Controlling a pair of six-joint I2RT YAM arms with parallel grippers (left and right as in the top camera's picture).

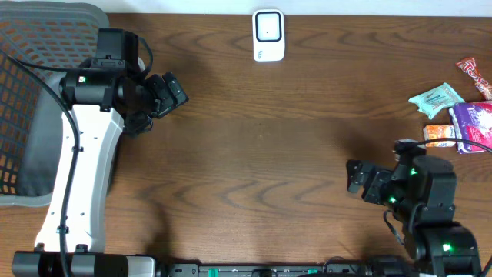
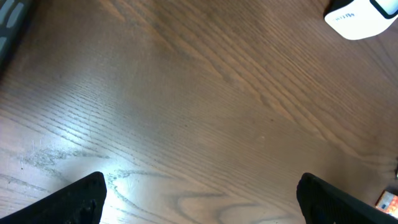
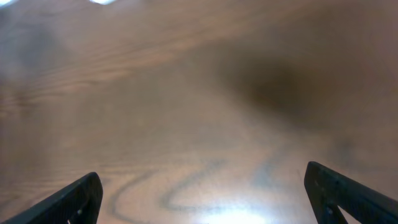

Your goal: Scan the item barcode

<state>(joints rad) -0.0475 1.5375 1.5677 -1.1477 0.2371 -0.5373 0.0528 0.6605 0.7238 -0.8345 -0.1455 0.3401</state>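
Currently gripping nothing on either side: jaws of left gripper (image 1: 175, 91) and right gripper (image 1: 356, 177) spread wide above bare wooden table (image 1: 269, 154). Snack packets (image 1: 437, 98) clustered at right edge, just beyond right gripper. White scanner (image 1: 268, 35) far centre; mesh basket (image 1: 31, 92) at left.

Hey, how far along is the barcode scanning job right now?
Nothing looks done yet: the snack packets lie together at the right edge of the table, apart from the white scanner at the far edge. Nothing is in hand: the left fingers and right fingers stand open and empty over bare wood. Left to do: pick up a packet and show its barcode to the scanner.
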